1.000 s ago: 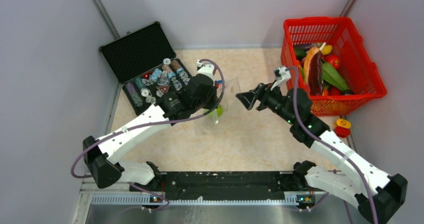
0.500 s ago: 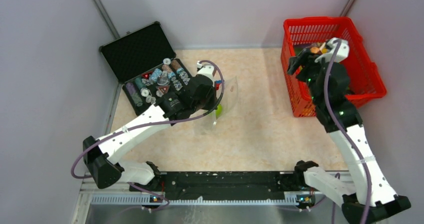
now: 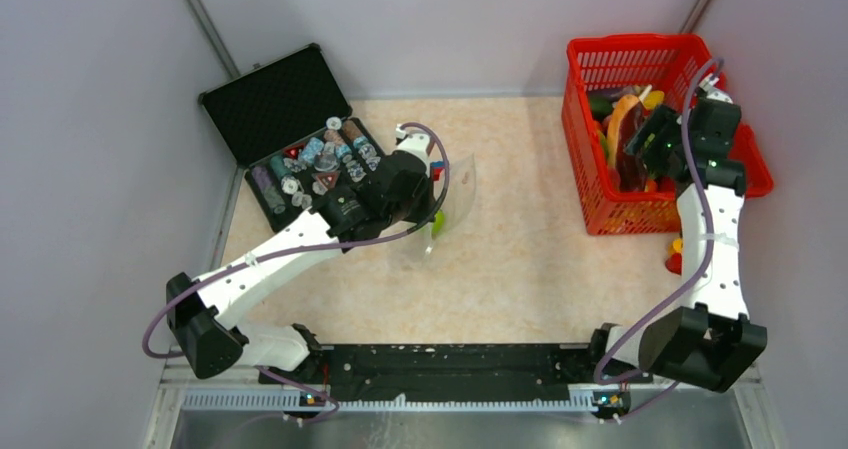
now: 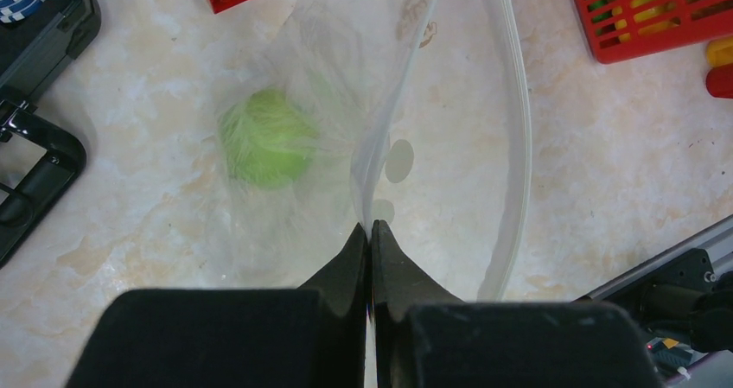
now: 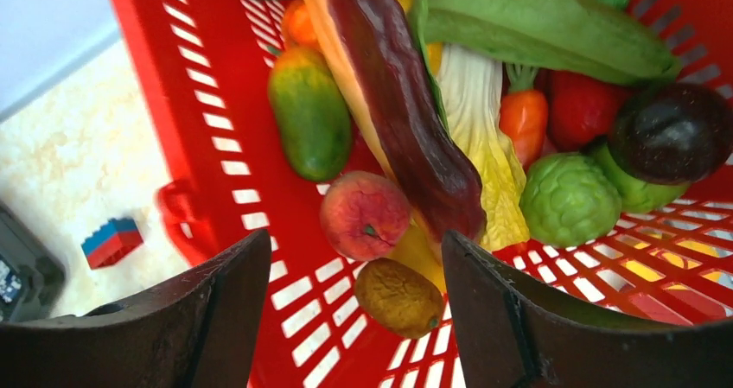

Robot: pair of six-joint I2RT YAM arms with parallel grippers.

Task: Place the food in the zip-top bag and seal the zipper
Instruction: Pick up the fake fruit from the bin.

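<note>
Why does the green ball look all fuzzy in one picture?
Left wrist view: the round green toy fruit is seen through the clear crinkly plastic bag, whose wrinkled film smears its outline. Top external view: it shows only as a small green patch.

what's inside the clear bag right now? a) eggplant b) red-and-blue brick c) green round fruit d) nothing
c: in the left wrist view a green fruit shows blurred through the plastic of the bag.
</note>
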